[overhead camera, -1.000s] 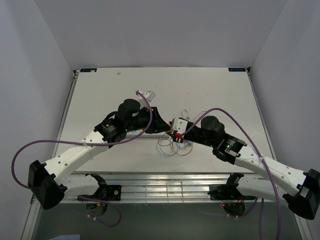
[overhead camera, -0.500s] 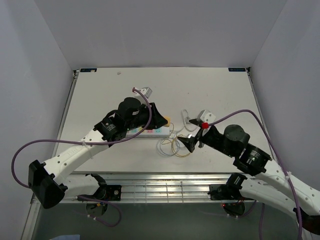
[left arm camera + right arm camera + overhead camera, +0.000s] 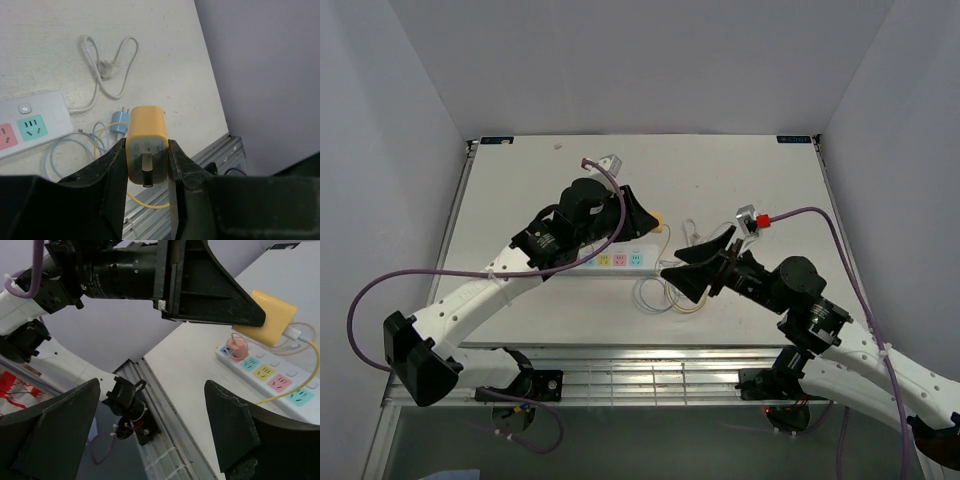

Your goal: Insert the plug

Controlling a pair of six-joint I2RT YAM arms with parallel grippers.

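Observation:
A yellow plug (image 3: 146,141) with a cable socket in its end face hangs above the table, pinched between the jaws of my left gripper (image 3: 146,150). From above, that plug (image 3: 660,218) sits at the tip of the left gripper (image 3: 648,217), just behind the white power strip (image 3: 614,262) with coloured sockets. A pink plug (image 3: 235,347) stands in one socket of the strip (image 3: 272,377). My right gripper (image 3: 682,276) is near the strip's right end, jaws wide open and empty. In the right wrist view its fingers (image 3: 56,432) frame the table's near edge.
A blue plug (image 3: 120,121) lies loose on the table among coiled white and yellow cables (image 3: 665,295). A white cord with its own plug (image 3: 107,70) loops behind the strip. The table's near edge and metal rail (image 3: 165,405) show in the right wrist view.
My right gripper has opened wide and drawn back from the strip towards the near right. The left gripper has moved away from the strip towards the back, keeping the yellow plug.

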